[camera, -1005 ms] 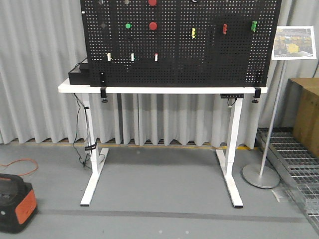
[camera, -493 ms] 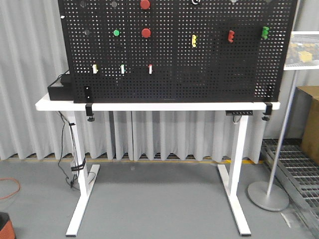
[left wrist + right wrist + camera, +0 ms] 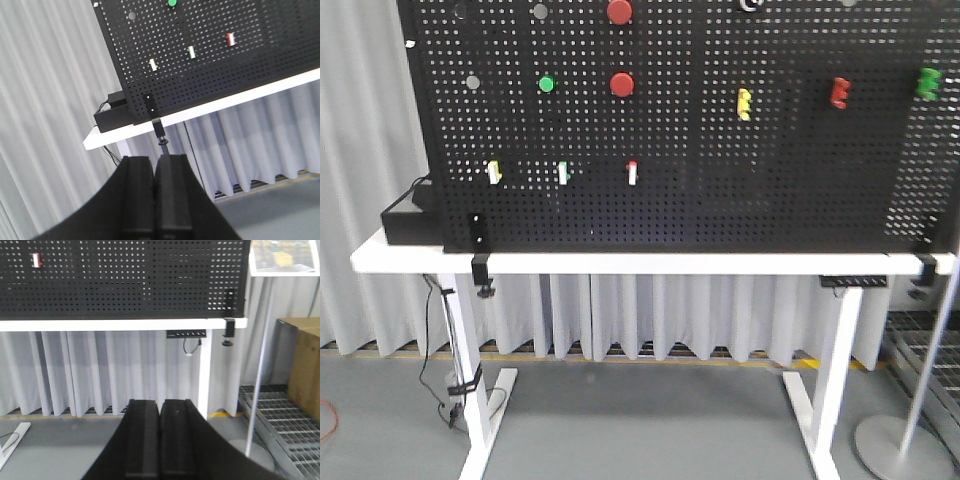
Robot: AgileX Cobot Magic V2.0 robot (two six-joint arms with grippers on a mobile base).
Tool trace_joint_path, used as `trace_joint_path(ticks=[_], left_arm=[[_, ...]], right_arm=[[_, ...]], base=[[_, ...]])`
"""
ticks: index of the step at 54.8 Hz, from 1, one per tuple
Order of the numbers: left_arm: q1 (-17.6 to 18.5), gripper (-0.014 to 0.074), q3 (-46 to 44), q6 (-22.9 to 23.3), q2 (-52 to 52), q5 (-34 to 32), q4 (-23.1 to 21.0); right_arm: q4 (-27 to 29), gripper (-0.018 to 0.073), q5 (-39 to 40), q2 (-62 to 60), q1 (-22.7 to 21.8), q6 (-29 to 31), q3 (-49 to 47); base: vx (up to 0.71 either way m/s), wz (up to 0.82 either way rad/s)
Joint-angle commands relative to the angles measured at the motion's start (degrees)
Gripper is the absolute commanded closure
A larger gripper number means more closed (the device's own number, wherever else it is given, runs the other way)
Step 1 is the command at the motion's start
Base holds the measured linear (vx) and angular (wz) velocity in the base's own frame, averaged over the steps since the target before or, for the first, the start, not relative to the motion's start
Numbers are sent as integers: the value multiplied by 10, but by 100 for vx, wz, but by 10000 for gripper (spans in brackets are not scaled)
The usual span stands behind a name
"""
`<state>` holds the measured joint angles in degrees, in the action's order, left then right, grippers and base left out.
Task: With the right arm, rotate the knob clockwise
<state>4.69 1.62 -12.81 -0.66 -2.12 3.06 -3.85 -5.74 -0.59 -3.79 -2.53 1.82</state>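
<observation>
A black pegboard (image 3: 670,180) stands on a white table (image 3: 650,263). It carries three lobed knobs: yellow (image 3: 744,103), red (image 3: 839,92) and green (image 3: 927,82). Three small grey round knobs (image 3: 472,82) sit at the upper left. I cannot tell which knob the task means. Neither gripper shows in the front view. My left gripper (image 3: 154,162) is shut and empty, far from the board (image 3: 215,55). My right gripper (image 3: 160,405) is shut and empty, pointing below the table (image 3: 125,324), far from the board (image 3: 125,280).
Two red buttons (image 3: 621,84), a green button (image 3: 547,84) and three small toggle switches (image 3: 563,172) are on the board. A black box (image 3: 408,220) sits at the table's left end. A sign stand (image 3: 260,365), a cardboard box (image 3: 304,365) and a floor grating (image 3: 280,425) are at the right.
The front view has moved closer to the pegboard. The board and table now look larger and fill more of the frame.
</observation>
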Motion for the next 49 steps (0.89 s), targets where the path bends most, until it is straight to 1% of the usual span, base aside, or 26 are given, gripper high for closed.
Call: trace_joint_path(ticks=[1, 25, 49], left_arm=[[4, 603, 19, 2, -9, -43, -3], [4, 603, 19, 2, -9, -43, -3], [4, 603, 19, 2, -9, -43, -3]], right_arm=[[-5, 557, 45, -7, -3, 2, 4], [-5, 557, 45, -7, -3, 2, 4], [-5, 557, 45, -7, -3, 2, 4]], base=[[48, 5], [45, 4], [35, 2]])
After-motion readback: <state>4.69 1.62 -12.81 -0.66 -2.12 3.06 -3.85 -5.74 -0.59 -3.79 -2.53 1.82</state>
